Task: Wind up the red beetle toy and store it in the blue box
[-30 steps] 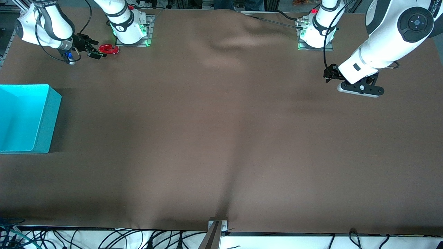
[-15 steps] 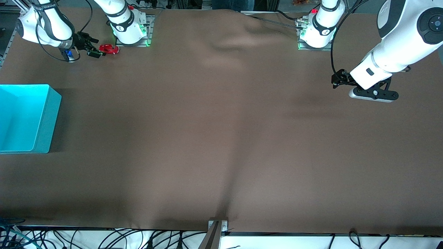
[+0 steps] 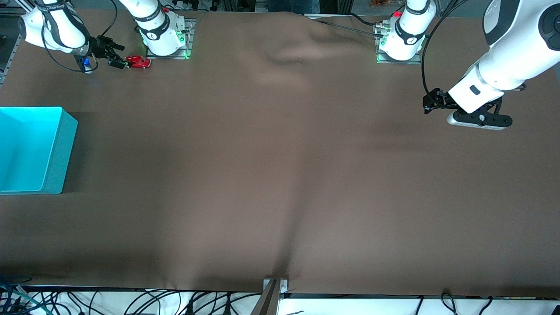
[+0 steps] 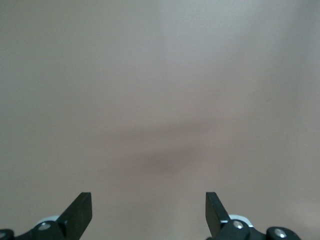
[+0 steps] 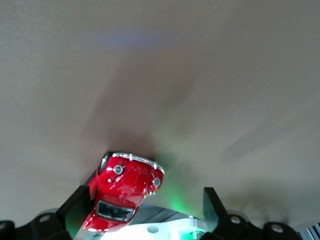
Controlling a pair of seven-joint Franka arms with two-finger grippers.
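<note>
The red beetle toy (image 3: 140, 62) rests on the brown cloth beside the right arm's base, far from the front camera. My right gripper (image 3: 117, 61) is low at the toy, open. In the right wrist view the toy (image 5: 125, 192) lies between the open fingers, close against one finger (image 5: 75, 205), and my right gripper (image 5: 145, 196) has not closed on it. The blue box (image 3: 61, 148) stands open-topped at the right arm's end of the table, nearer the camera. My left gripper (image 3: 431, 104) hangs open over bare cloth at the left arm's end, and my left gripper (image 4: 148, 200) holds nothing.
Both arm bases with green lights (image 3: 168, 48) (image 3: 398, 54) stand along the table edge farthest from the camera. The cloth is wrinkled near the middle (image 3: 288, 54). A metal bracket (image 3: 275, 288) and cables sit at the edge nearest the camera.
My right gripper has slid up to the toy, so that its open fingers now flank it. My left arm has swung toward its own end of the table.
</note>
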